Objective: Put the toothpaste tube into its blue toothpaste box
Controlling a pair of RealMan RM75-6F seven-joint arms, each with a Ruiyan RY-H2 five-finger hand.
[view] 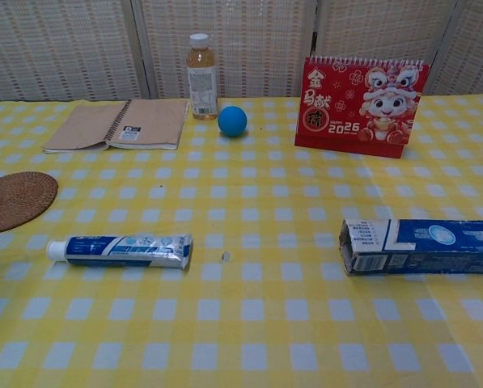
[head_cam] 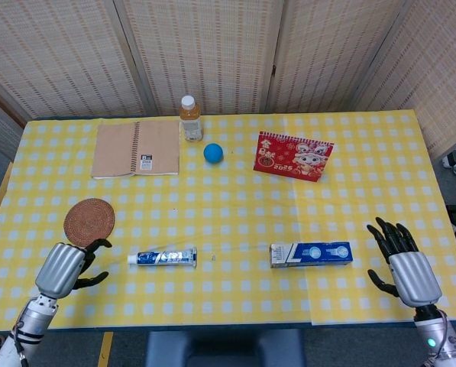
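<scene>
Left hand (head_cam: 63, 267) empty, fingers loosely curled; right hand (head_cam: 409, 269) spread wide, empty.
We see toothpaste tube (head_cam: 163, 258) and blue toothpaste box (head_cam: 311, 254) lying apart on the bench (head_cam: 235, 206).

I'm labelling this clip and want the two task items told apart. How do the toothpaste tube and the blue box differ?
The toothpaste tube is rounded, with a white cap at its left end; the blue toothpaste box is a squared carton whose left end faces the tube. The tube lies nearer the left hand, the box nearer the right hand. Both lie flat, lengthwise across the table, untouched.
</scene>
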